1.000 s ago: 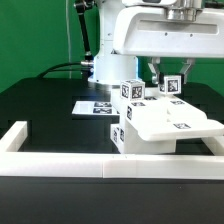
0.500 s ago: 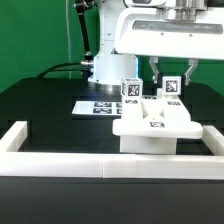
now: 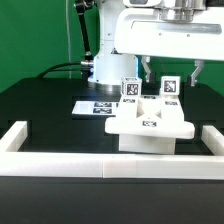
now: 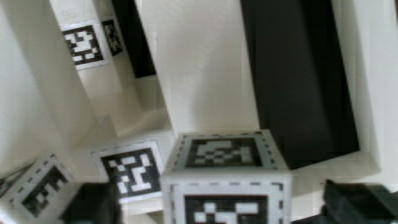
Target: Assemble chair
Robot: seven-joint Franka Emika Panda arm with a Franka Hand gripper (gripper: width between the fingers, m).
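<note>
Seen just behind the low border wall (image 3: 60,166): the partly built chair (image 3: 150,125), seat raised on a white block, two tagged legs upright. Poised above, the gripper (image 3: 170,72), jaws parted, apparently holding nothing. Probably just past a placement; next, gripping the same part again to turn it further.

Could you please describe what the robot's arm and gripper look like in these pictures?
The arm is glossy white with rounded, blocky casings and a darker grey joint at its top. A black cable runs along it on the exterior view's left. The gripper ends in two slim light grey fingers hanging from the white hand.
</note>
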